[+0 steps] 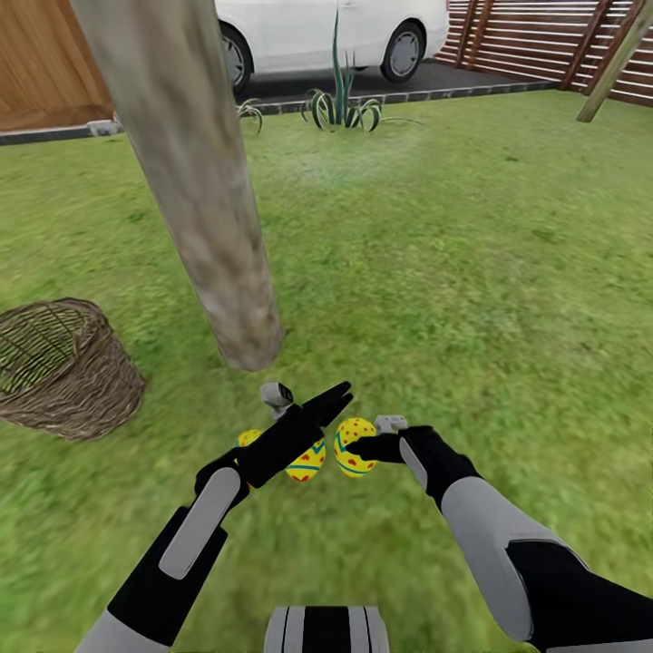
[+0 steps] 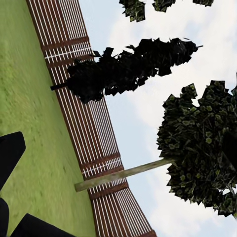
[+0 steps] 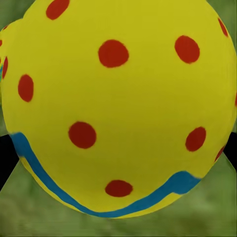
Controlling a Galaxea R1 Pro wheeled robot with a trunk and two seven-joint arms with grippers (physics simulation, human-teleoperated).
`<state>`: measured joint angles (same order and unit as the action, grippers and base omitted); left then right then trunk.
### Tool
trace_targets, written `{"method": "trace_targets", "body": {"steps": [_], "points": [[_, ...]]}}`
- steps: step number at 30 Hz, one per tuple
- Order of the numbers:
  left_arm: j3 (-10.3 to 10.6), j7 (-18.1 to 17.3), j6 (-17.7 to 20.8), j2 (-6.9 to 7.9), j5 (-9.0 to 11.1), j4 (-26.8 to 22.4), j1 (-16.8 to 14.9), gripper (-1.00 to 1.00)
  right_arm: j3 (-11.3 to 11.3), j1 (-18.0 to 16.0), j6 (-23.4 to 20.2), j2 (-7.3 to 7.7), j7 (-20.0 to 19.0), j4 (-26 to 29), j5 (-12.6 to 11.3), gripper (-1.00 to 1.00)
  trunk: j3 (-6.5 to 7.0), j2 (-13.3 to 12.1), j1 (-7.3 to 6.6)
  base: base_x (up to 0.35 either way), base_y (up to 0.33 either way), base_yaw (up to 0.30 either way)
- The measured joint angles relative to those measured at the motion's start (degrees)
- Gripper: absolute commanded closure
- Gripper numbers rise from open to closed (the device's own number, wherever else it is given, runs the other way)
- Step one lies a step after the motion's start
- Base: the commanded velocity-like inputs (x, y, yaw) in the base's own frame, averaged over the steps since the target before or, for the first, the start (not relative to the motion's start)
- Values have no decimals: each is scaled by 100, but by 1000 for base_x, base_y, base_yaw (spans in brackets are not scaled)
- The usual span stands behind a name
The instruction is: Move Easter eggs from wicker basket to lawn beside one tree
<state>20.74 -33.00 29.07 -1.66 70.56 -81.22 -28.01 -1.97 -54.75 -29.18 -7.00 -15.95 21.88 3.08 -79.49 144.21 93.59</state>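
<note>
Just in front of the base of the tree (image 1: 209, 218), three Easter eggs are grouped low over the lawn (image 1: 472, 272). My right gripper (image 1: 363, 447) is shut on one egg (image 1: 354, 444), which looms large in the right wrist view (image 3: 118, 103) with a black finger at each side. A second egg (image 1: 308, 462) lies partly behind my left gripper (image 1: 328, 399). That gripper is open, holds nothing and is tilted upward, its fingers (image 2: 10, 153) spread. The third egg (image 1: 247, 438) peeks out behind the left arm. The wicker basket (image 1: 63, 367) stands to the left with no egg visible inside.
A white car (image 1: 317, 32) is parked on the asphalt beyond a kerb, with spiky plants (image 1: 340, 104) at the lawn's far edge. A slatted fence (image 1: 544, 41) and a thin leaning trunk (image 1: 617, 63) are at the back right. Open grass stretches to the right.
</note>
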Motion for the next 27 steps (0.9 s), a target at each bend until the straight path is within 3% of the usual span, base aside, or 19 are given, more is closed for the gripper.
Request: {"method": "trace_targets", "body": {"steps": [16,21,27], "points": [[2,0,0,-3,0,0,0,-100,0,-9,176,2,8,-2,1,100,-355,22,41,0,0,0],[0,-8,0,2,1,4,0,-100,0,-9,176,0,8,-1,-1,100,-355,22,41,12,-6,0],[-7,-7,9,-3,1,9,0,-100,1,-9,180,-9,8,-2,0,100,-355,22,37,274,-39,0]]}}
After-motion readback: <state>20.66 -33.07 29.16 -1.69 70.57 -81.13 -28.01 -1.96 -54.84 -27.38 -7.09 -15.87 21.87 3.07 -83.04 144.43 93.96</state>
